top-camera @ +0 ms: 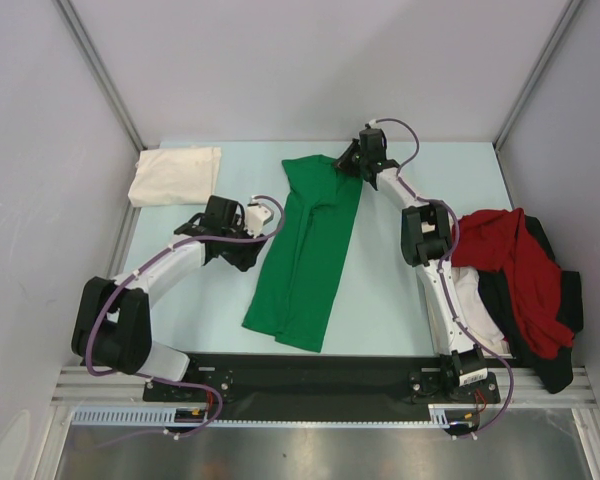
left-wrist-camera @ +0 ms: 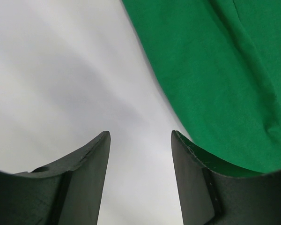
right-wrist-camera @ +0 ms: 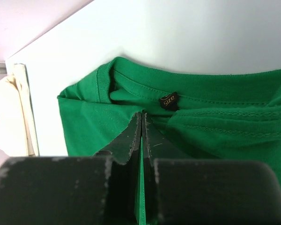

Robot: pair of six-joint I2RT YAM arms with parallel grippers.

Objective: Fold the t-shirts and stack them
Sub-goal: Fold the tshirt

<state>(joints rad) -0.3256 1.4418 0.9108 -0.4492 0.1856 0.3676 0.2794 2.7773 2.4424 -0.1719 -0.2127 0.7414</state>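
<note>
And the right gripper (right-wrist-camera: 141,116) is pinched shut on a fold of the green t-shirt (right-wrist-camera: 215,122) just by its collar, at the far end of the table (top-camera: 380,300)! Now the left gripper (left-wrist-camera: 140,137) hangs half-open, gripping nothing, just beside that shirt's left edge. The cream t-shirt (top-camera: 175,176) lies folded far left, with the red t-shirt (top-camera: 525,280) and dark t-shirt (top-camera: 570,300) heaped on the right.
</note>
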